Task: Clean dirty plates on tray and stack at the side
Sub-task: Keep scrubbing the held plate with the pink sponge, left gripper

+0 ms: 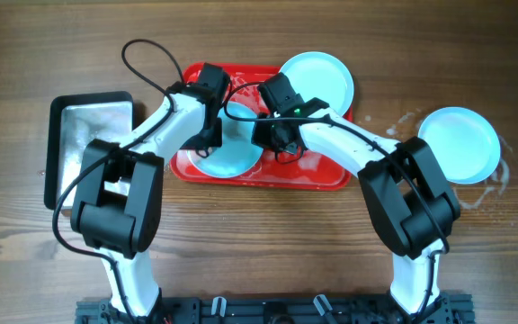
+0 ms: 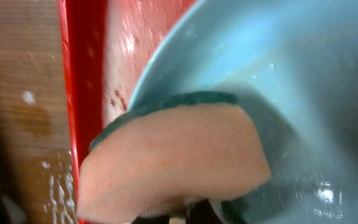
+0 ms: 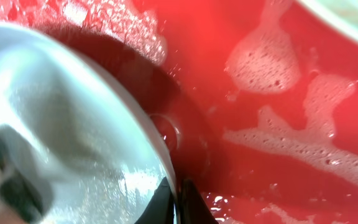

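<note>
Here, the right gripper [image 3: 177, 202] pinches the wet, likely slippery pale-blue round plate [image 3: 73, 124] by its rim; the left gripper [image 1: 210, 137] clamps a soft pink sponge [image 2: 173, 162].

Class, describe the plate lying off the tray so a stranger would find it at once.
Find the red tray in the middle of the wooden table. To its right, a pale blue plate lies on wood among wet streaks. The plate at the tray's far right corner and the plate on the tray's left half overlap the tray; this one alone lies clear of it.
</note>
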